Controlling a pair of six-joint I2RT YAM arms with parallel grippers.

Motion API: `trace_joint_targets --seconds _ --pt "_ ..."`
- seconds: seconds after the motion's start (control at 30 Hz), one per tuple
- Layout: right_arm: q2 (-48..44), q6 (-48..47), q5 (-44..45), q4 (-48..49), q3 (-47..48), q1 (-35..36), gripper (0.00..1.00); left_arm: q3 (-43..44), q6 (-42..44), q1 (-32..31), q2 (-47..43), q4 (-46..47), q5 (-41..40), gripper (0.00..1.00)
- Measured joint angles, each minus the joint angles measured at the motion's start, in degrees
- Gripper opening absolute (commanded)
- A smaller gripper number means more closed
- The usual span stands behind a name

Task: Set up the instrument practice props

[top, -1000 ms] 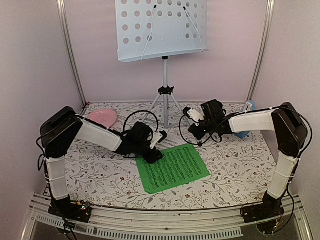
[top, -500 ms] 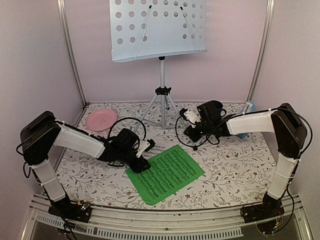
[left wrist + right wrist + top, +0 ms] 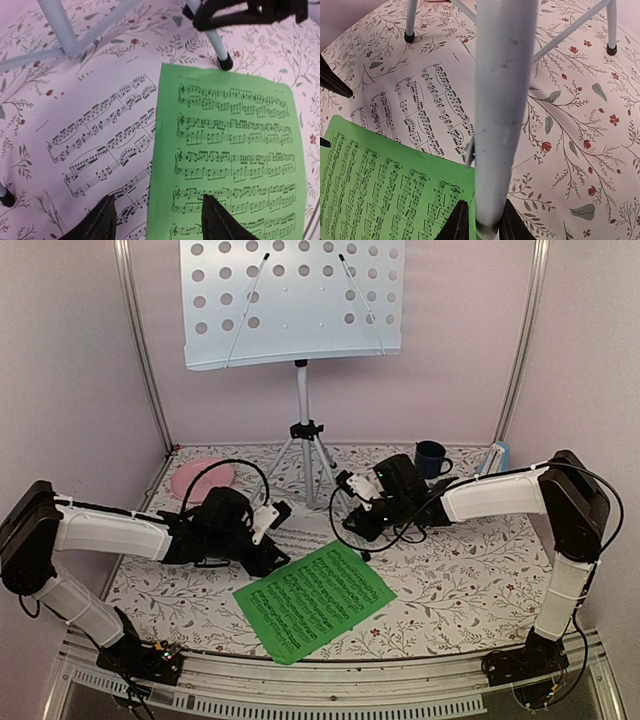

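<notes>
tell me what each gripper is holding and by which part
Right gripper: the stand, by one tripod leg pinched between its jaws. Left gripper: nothing; it is open above the pages.

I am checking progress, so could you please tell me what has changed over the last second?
The right gripper dragged the music stand leftward by a leg. The left gripper drew back left, and the green sheet slid left and nearer. The dark mug came into view. Pink plate and metronome stayed.
</notes>
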Motion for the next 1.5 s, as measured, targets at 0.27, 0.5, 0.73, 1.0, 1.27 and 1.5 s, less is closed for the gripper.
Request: trace_joint_targets --seconds 0.27,0.5,0.73,1.0,1.27,1.5 --pt "0.0 1.6 -0.3 -0.1 0.0 0.7 0.13 -1.1 -0.5 2.2 -7.9 4.5 -5.1 0.58" --pt "0.0 1.6 -0.3 0.0 0.0 0.7 0.17 -1.7 -2.4 6.7 -9.7 5.9 -6.2 0.59" --pt "0.0 1.9 -0.5 0.6 -0.3 0.7 0.07 -0.5 -3.7 11.6 -7.3 5.7 -10.1 0.57" --pt "0.0 1.9 -0.7 0.6 -0.3 0.7 0.0 8.0 0.9 15.6 3.3 6.6 -9.0 0.49" --pt "-0.8 2.0 -0.4 1.7 -1.8 0.8 0.0 17.7 5.9 16.9 14.0 8.3 -3.7 0.28" --pt "-3.3 3.9 0.5 2.1 -4.8 1.0 0.0 21.1 11.0 16.8 17.7 8.9 1.9 0.23"
